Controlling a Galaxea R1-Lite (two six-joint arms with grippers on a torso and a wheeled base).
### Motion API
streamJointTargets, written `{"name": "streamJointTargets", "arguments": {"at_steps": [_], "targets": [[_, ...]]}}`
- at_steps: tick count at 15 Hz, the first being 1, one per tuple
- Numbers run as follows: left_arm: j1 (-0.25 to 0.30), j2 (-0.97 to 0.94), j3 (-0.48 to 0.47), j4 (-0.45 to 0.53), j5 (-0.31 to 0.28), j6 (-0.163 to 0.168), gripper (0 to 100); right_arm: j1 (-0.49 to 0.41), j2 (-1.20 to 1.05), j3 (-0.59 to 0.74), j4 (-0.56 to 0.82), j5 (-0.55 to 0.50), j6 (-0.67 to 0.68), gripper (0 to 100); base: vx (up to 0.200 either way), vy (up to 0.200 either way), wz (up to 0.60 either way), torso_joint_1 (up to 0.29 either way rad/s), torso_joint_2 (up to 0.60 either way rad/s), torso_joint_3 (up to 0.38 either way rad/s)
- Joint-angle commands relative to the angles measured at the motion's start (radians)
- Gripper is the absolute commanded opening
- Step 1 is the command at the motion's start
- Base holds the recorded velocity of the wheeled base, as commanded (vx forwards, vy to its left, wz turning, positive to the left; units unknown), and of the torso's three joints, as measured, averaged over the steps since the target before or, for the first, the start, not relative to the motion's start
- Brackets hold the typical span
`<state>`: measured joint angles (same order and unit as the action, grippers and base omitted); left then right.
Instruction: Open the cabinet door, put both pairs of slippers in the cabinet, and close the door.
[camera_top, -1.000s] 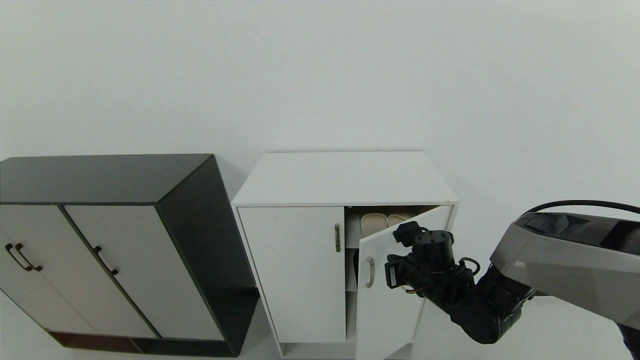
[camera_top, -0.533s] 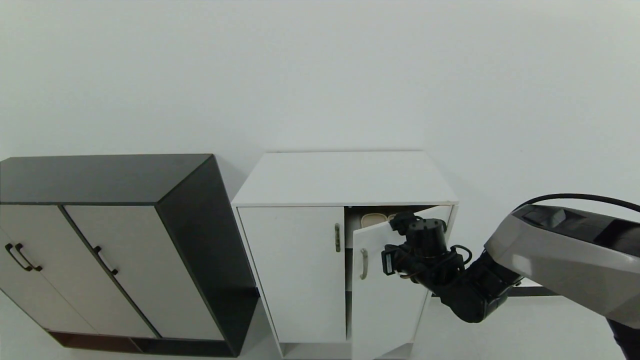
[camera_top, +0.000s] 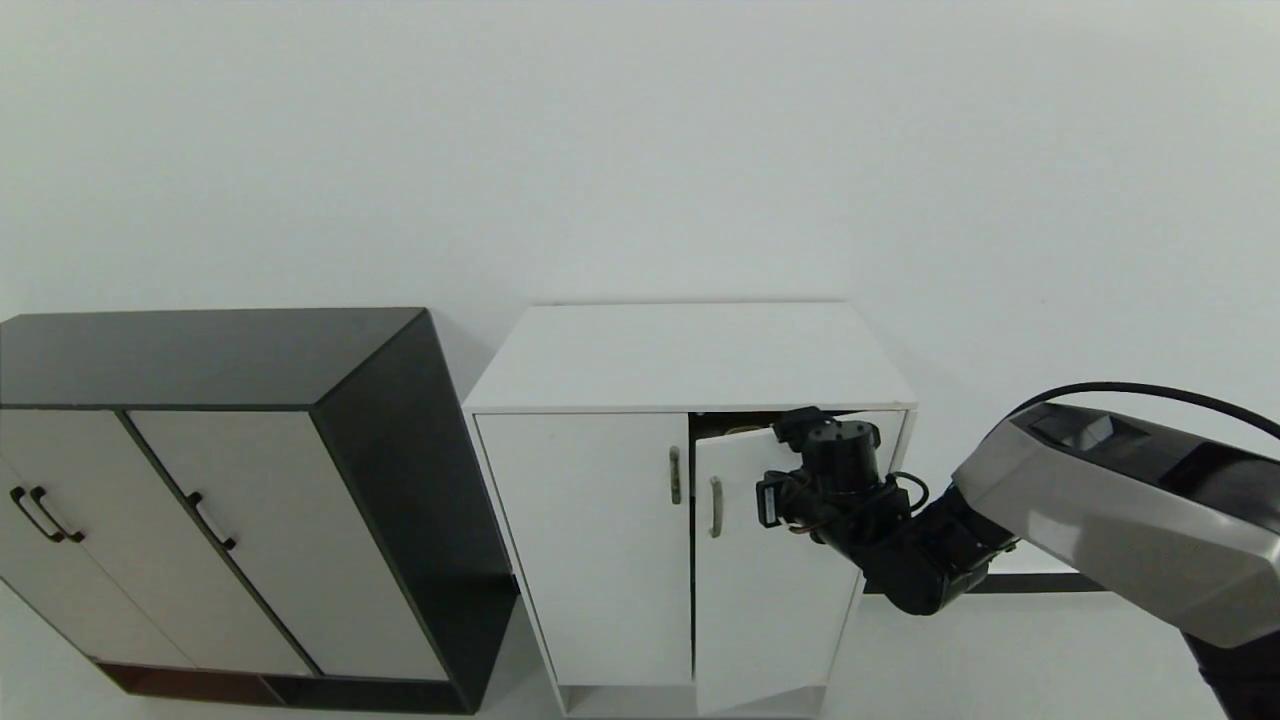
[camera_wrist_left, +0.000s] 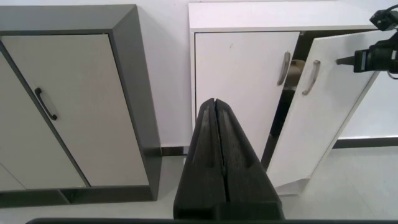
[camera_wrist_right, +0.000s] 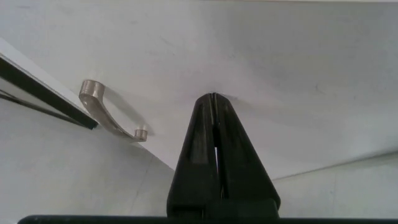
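The white cabinet (camera_top: 690, 355) has its left door flat and its right door (camera_top: 760, 600) ajar by a narrow gap along the top and the middle seam. My right gripper (camera_top: 797, 425) is shut, its tips resting against the upper front of that door, to the right of the door's metal handle (camera_top: 715, 507). In the right wrist view the shut fingers (camera_wrist_right: 214, 102) touch the white door face beside the handle (camera_wrist_right: 112, 118). A beige sliver of slipper (camera_top: 742, 430) peeks through the top gap. My left gripper (camera_wrist_left: 216, 102) is shut and empty, held back from the cabinet (camera_wrist_left: 242, 81).
A black cabinet with pale doors (camera_top: 230, 540) stands directly left of the white one. A plain white wall rises behind both. Pale floor lies in front of the cabinets and to the right of the white one (camera_wrist_left: 367, 180).
My right gripper has pushed the right door inward. The gap has shrunk from wide to narrow, and the slippers on the shelf are now almost hidden.
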<state>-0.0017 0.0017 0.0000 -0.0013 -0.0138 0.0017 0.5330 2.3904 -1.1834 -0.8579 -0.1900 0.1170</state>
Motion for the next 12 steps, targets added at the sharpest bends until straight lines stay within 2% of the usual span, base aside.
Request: {"name": "streamJointTargets", "arguments": {"at_steps": [1, 12], "targets": [[0.0, 0.0, 0.0, 0.0, 0.0, 0.0, 0, -0.008, 0.024, -0.028, 0.011, 0.0, 0.001, 0, 0.0, 0.0, 0.0, 0.0, 0.0, 0.0], [0.0, 0.0, 0.0, 0.0, 0.0, 0.0, 0, -0.031, 0.078, -0.14, 0.072, -0.002, 0.001, 0, 0.0, 0.0, 0.0, 0.0, 0.0, 0.0]]}}
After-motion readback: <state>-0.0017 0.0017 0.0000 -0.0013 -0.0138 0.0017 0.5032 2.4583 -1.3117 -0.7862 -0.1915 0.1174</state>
